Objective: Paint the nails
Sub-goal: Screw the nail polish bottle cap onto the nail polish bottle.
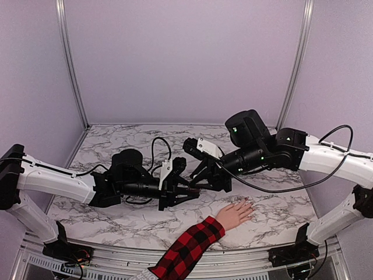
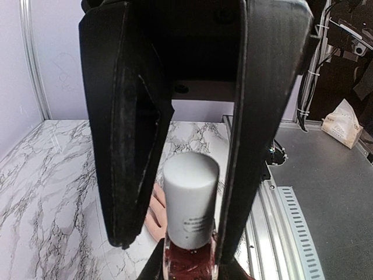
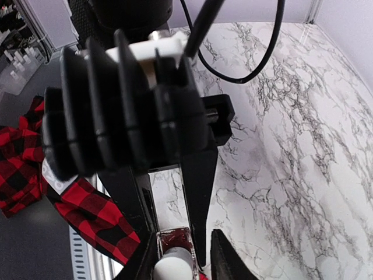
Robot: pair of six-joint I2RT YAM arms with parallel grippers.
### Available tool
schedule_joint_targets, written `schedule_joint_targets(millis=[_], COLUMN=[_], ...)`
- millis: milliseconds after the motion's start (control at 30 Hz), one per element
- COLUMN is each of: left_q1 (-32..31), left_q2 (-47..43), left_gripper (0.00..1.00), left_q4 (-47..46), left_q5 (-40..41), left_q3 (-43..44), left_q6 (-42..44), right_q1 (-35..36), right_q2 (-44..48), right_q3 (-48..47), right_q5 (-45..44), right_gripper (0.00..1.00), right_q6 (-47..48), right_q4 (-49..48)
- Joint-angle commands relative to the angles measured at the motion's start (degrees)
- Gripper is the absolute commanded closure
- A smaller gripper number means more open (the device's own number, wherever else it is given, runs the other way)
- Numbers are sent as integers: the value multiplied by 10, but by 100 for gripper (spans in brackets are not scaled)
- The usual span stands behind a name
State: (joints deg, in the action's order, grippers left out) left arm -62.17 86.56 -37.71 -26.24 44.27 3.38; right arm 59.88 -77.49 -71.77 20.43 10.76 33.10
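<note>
Two sets of black fingers crowd one small polish bottle (image 2: pixel 190 201). They hide nearly all of it from the top camera, where only a dark knot shows over the middle of the table (image 1: pixel 116 146). The nails (image 1: pixel 250 205) are too small to make out in any view. They belong to the pale hand (image 1: pixel 235 214), which lies flat on the marble at about 5 o'clock from that knot, fingers pointing toward 2 o'clock. From the left wrist only a sliver of the hand shows, at 9 o'clock of the bottle and behind it.

The left gripper (image 2: pixel 175 249) has its jaws drawn narrow with the bottle upright between them. The fingers lie below the white cap (image 2: pixel 191 175), against the dark-red glass, which is cut off by the frame's lower edge. The right gripper (image 3: pixel 183 262) straddles the cap with its jaws parted wider than it, a gap showing on one side. Its tips show near the bottom of the picture.

The plaid sleeve (image 1: pixel 187 248) runs from the hand toward 7 o'clock and crosses the table's near edge, between the two arm bases. The hand lies near the grippers, just below the right arm. Bare marble stretches from the grippers toward 12 o'clock up to the back wall, and toward 6 o'clock as a narrower strip.

The tabletop is white marble with grey veins. Lilac walls (image 1: pixel 186 58) close it in on three sides, with an aluminium post (image 1: pixel 73 64) at each back corner.
</note>
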Motion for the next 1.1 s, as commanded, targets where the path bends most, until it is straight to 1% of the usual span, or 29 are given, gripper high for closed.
schedule_joint_targets(millis=[0,133,433,667,800,1067], left_q1=[-1,0,0,0,0,-1], left_q2=[-9,-6,-10,-9,-6,0], left_gripper=[100,100,100,100,100,100], left_q4=[-31,-31,-31,-31,-31,-31], left_q5=[0,0,-3,-35,-53,-90], left_q3=[26,27,27,28,30,38], left_q6=[10,8,7,5,3,-6], right_q1=[3,3,3,3,3,3], right_q2=[17,29,62,118,128,98], right_q3=[-8,-1,31,78,76,48], right_q5=[-14,-19,-33,-25,-3,77], right_gripper=[63,52,42,41,41,51], right_q6=[-2,-4,-9,-5,10,43], right_q4=[2,-8,-42,-97,-102,-81])
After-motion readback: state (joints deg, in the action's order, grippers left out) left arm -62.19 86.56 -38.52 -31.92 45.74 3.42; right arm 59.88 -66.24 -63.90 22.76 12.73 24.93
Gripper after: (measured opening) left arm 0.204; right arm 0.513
